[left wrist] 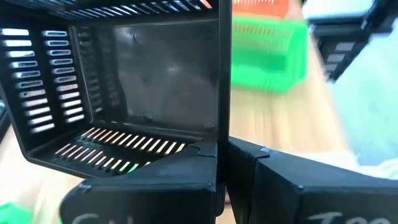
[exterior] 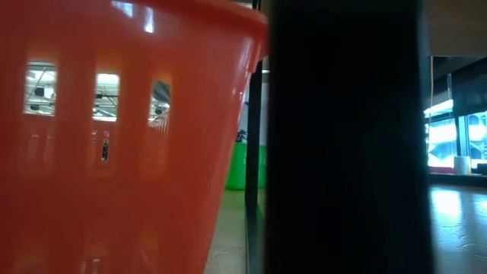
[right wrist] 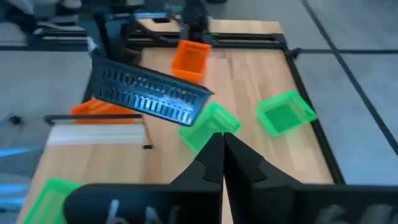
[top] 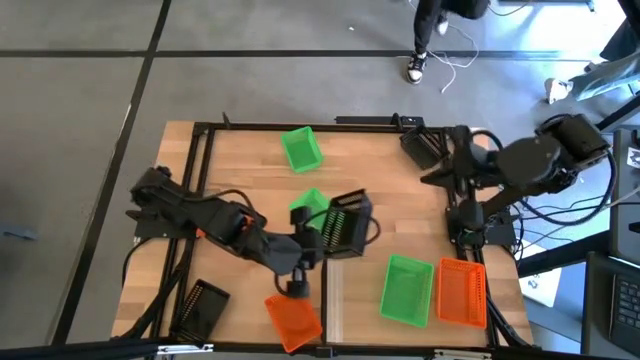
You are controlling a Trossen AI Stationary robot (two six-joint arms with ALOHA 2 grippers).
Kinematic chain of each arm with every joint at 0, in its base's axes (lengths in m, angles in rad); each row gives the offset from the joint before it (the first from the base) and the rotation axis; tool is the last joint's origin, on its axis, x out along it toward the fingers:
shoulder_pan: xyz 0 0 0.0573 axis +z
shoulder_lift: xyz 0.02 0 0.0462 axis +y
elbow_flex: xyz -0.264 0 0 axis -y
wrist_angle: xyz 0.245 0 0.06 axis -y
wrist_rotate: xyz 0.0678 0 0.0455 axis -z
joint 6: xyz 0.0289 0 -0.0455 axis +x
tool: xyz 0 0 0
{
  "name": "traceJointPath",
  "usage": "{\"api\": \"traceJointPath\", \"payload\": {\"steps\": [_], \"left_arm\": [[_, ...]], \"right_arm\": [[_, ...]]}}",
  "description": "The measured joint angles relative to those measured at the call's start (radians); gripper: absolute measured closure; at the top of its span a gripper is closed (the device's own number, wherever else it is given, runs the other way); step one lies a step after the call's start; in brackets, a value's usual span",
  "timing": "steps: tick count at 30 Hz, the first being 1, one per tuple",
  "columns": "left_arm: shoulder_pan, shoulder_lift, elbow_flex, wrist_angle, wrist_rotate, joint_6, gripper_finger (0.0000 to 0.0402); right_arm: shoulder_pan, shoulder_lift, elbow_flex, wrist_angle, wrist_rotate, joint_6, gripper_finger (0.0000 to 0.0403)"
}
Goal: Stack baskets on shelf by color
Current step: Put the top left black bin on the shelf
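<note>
Over mid-table, left gripper (top: 318, 240) clamped on the black basket (top: 345, 222), lifted and tilted. Thin rim grip: may swing or slip before reaching the shelf (top: 350, 290). Right gripper (right wrist: 221, 155) closed, empty.

no legible text, just partly cut-off handwriting on the gripper fingers

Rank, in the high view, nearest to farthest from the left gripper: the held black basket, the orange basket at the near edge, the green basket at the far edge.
From the left gripper:
1. Black basket, in its grip, mid-table.
2. Orange basket, near edge.
3. Green basket, far edge.
</note>
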Motion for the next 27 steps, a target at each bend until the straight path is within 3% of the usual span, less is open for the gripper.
{"api": "traceJointPath", "payload": {"steps": [5, 9, 18, 27], "left_arm": [[-0.005, 0.116, 0.235, -0.128, -0.022, -0.07, 0.0401], [-0.019, 0.192, 0.386, -0.252, -0.051, -0.145, 0.0401], [-0.046, 0.212, 0.368, -0.237, 0.068, -0.26, 0.0401], [-0.043, 0.269, 0.369, -0.166, 0.232, -0.261, 0.0401]], "right_arm": [[0.098, -0.051, -0.118, 0.048, -0.017, -0.009, 0.0401], [0.165, -0.145, -0.293, 0.18, -0.016, -0.011, 0.0401], [0.204, -0.375, -0.676, 0.56, -0.073, -0.011, 0.0401], [0.204, -0.415, -0.805, 0.62, -0.107, 0.019, 0.0401]]}}
